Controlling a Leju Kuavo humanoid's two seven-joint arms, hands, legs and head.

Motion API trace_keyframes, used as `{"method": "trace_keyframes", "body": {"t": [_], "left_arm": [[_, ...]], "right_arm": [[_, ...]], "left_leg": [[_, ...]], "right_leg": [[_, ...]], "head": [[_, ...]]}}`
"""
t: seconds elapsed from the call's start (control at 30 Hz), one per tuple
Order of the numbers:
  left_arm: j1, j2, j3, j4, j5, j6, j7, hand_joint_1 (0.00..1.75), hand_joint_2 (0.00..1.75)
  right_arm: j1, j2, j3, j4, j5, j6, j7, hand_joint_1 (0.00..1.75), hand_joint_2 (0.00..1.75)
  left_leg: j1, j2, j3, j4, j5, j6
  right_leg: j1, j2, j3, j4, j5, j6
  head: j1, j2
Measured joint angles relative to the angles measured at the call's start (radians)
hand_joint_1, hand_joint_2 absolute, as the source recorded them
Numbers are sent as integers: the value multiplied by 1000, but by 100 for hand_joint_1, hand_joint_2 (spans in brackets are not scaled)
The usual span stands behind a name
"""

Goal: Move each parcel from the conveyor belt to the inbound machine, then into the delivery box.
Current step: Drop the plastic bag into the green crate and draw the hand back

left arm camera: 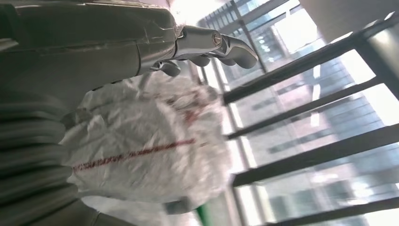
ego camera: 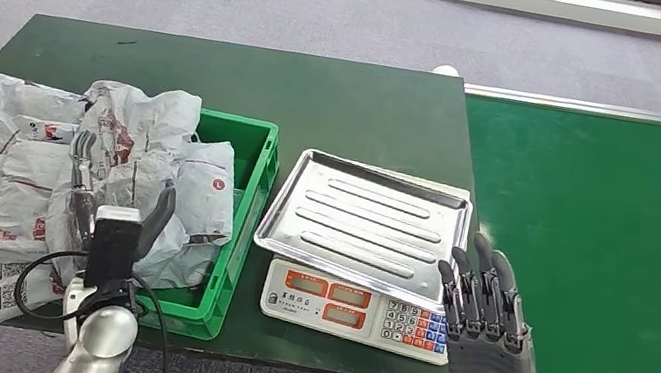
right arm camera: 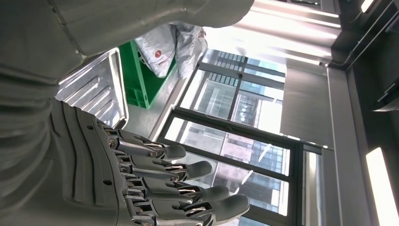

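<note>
A: Left hand over the parcels heaped in the green crate; fingers apart, nothing gripped.

B: Right hand beside the scale, opposite the crate; fingers straight, holding nothing.

A: Conveyor belt beyond the scale, bare.

B: Nearer that belt: right hand, keeping still.

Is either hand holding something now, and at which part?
Nothing is held. The right hand is open beside the scale. The left hand hovers with spread fingers over the parcels in the green crate.
</note>
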Motion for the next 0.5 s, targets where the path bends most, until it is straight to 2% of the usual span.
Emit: {"method": "trace_keyframes", "body": {"t": [0.1, 0.23, 0.5], "left_arm": [[54, -4, -25, -114, 174, 20, -109, 0, 0], [85, -1, -79, -223, 206, 20, -83, 0, 0], [75, 21, -138, -289, 249, -92, -41, 0, 0]], "right_arm": [[-3, 5, 0, 0, 6, -1, 1, 0, 175], [-5, 7, -1, 0, 11, -11, 4, 0, 175], [-5, 5, -17, 1, -3, -10, 3, 0, 175]], "left_leg": [[0, 0, 0, 0, -1, 0], [0, -1, 0, 0, -1, 0], [0, -1, 1, 0, -1, 0]], "right_leg": [[0, 1, 0, 0, -1, 0], [0, -1, 0, 0, -1, 0], [0, -1, 1, 0, -1, 0]], "head": [[0, 0], [0, 0], [0, 0]]}}
